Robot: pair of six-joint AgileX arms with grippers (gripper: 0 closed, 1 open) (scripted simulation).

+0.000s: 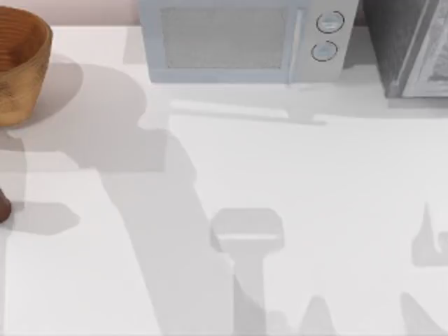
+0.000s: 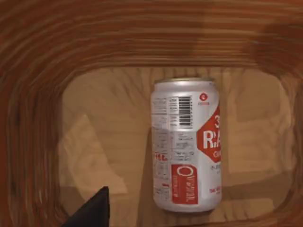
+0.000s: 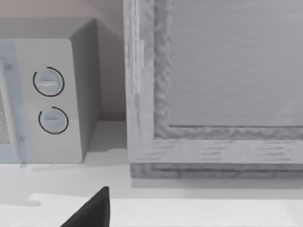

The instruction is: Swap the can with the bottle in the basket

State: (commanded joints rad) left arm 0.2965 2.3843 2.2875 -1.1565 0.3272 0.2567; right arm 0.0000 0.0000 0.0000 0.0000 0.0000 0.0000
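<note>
Dark fingertip of the left gripper (image 2: 92, 210) hangs over a silver-white cylindrical can (image 2: 186, 144) lying on the floor of the ribbed orange-brown woven basket (image 1: 21, 63), upper left of the top view. Whether that gripper is open, I cannot tell. Judged step: can placed; withdrawing comes next. Red label reads "RA", partly cut off.

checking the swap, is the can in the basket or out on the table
In the basket. The left wrist view shows the can resting on the basket floor, ribbed brown walls all around it. It lies on its side.
</note>
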